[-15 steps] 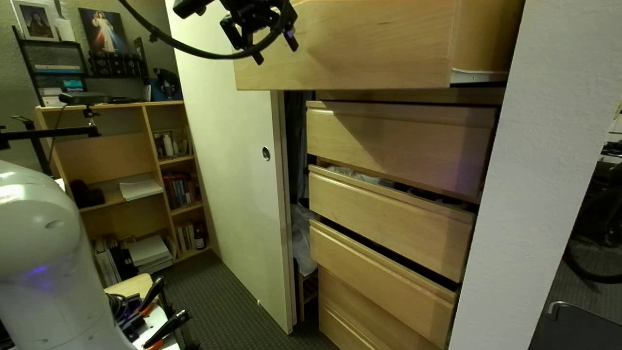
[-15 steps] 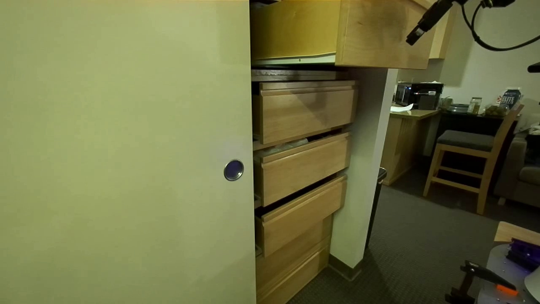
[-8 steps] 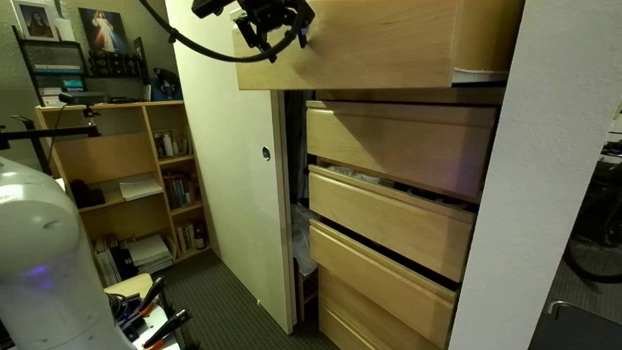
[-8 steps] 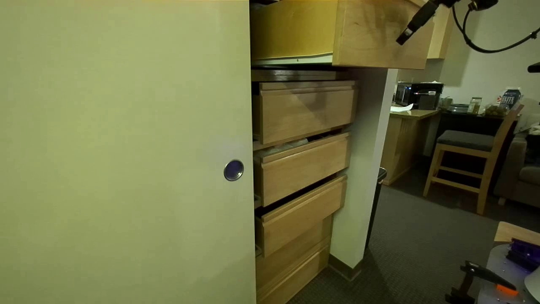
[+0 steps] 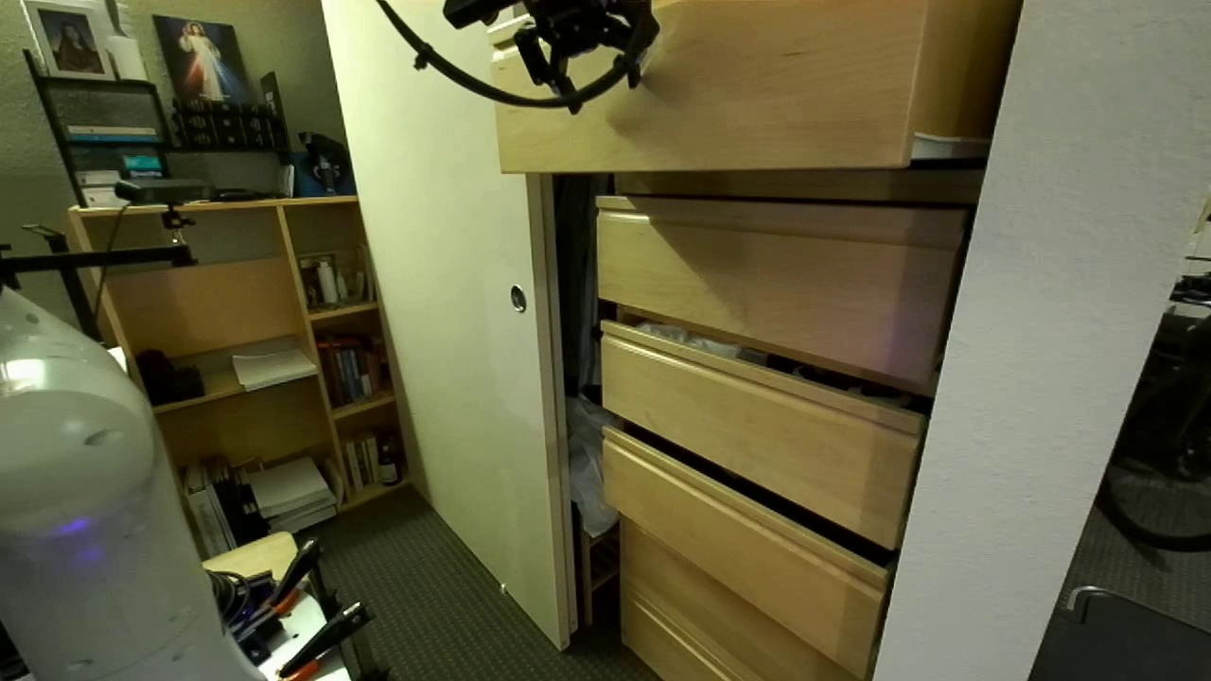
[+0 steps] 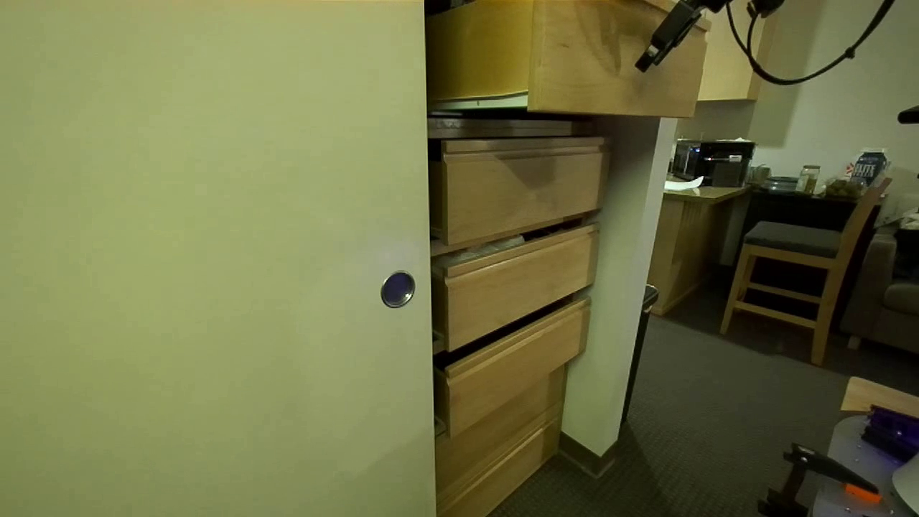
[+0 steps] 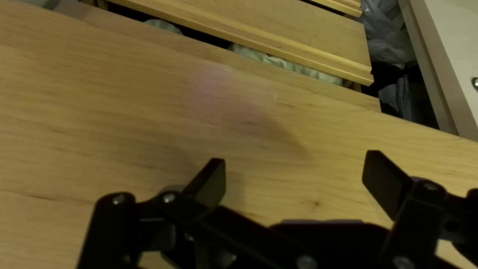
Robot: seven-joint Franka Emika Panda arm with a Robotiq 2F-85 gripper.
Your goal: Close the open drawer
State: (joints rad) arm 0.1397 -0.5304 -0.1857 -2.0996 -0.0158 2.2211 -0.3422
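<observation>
The wide, deep, flat-fronted drawer of pale light-brown wood (image 5: 785, 95) stood open, jutting out over a stack of similar pale-wood drawers (image 5: 757, 435) with ridged upper edges. In an exterior view its yellowish side panel (image 6: 481, 54) showed, a white runner (image 6: 477, 103) along the bottom. Before its front was the black two-fingered gripper (image 7: 295, 177), its fingers (image 7: 386, 183) spread wide, with bare wood visible between them in the wrist view; whether the tips touched the front could not be told. A slim black cable (image 5: 492, 92) looped beside the gripper. Below, some of the stacked drawers stood slightly ajar, and whitish crumpled material (image 7: 278, 61) showed in a gap. Alongside rose a tall white door panel (image 6: 215, 287) with a small, round, dark pull (image 6: 398, 289); at the stack's opposite side was a pale textured wall (image 5: 1050, 331). Farther off stood a light-wood bookshelf (image 5: 213, 303). The smooth white robot arm (image 5: 76, 454) filled the near foreground.
</observation>
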